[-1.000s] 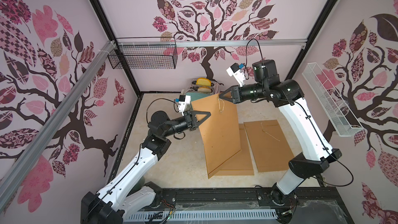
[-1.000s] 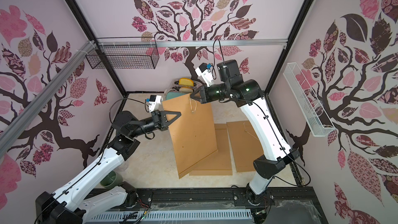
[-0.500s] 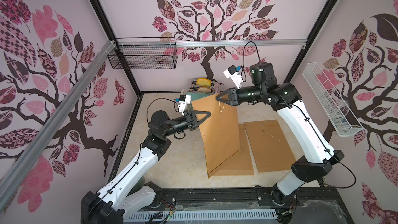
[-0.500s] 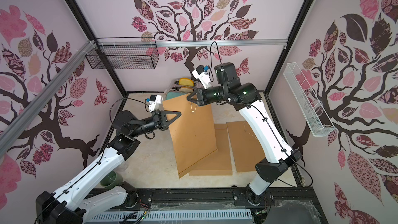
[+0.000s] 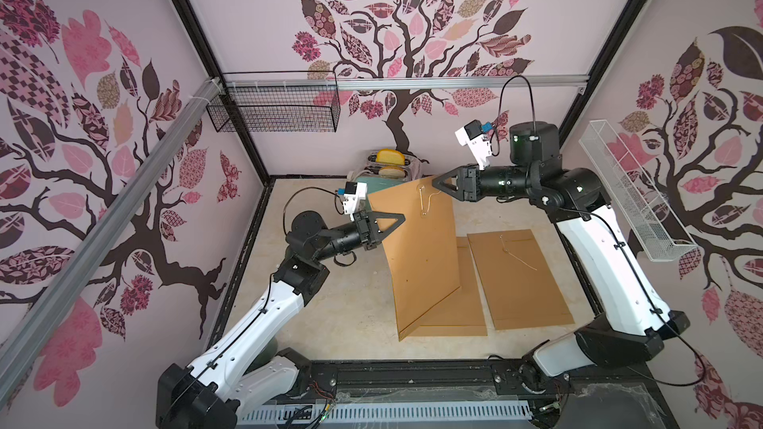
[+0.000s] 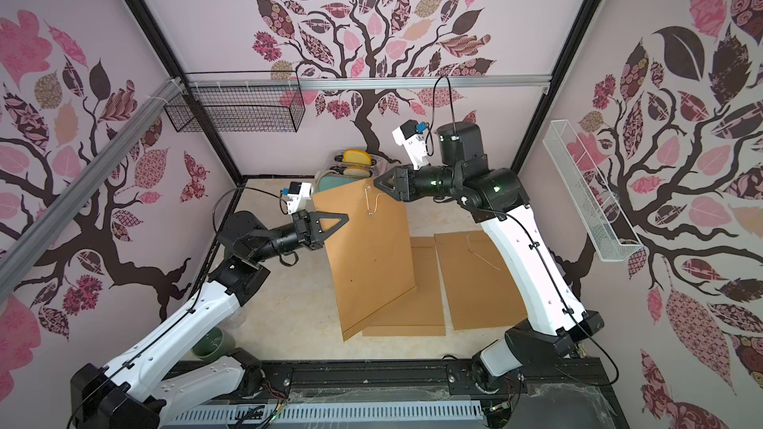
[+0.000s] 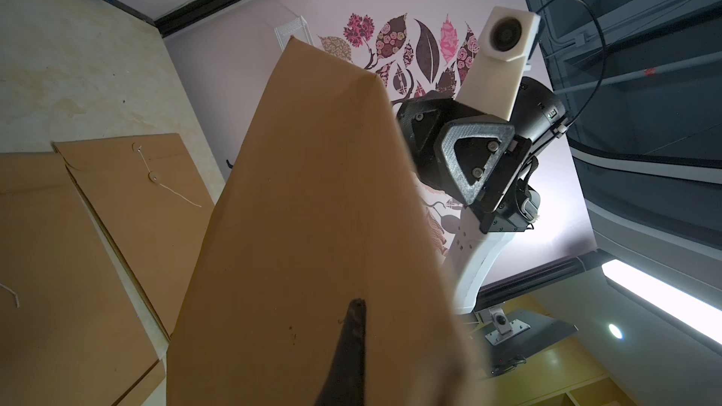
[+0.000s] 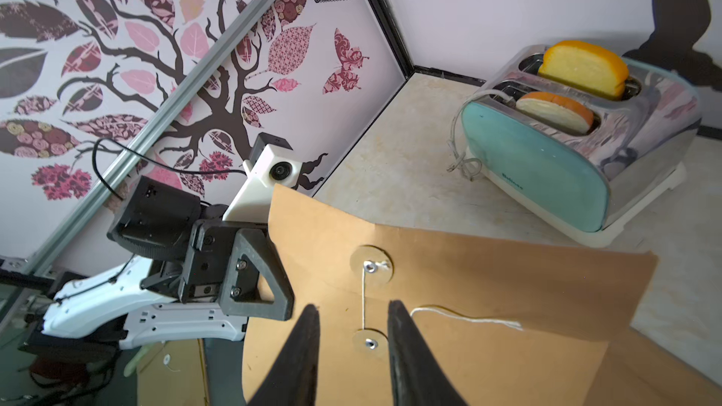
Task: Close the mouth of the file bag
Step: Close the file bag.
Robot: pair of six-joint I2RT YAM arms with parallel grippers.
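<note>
Flap [image 8: 488, 267] looks folded down; white string [image 8: 363, 298] looped round the lower button, its end loose.
Our left tool [image 5: 398, 218] clamps the edge of the brown kraft-paper file bag [image 5: 417, 249], stood on end at the centre of the beige surface [image 5: 330, 282]. Our right tool [image 8: 351, 308] gapes empty astride the string. Flat brown envelopes [image 5: 516, 278] lie at 4 o'clock and a teal toaster [image 8: 539, 173] stands at 12, within leaf-patterned pink walls [image 5: 247, 14].
</note>
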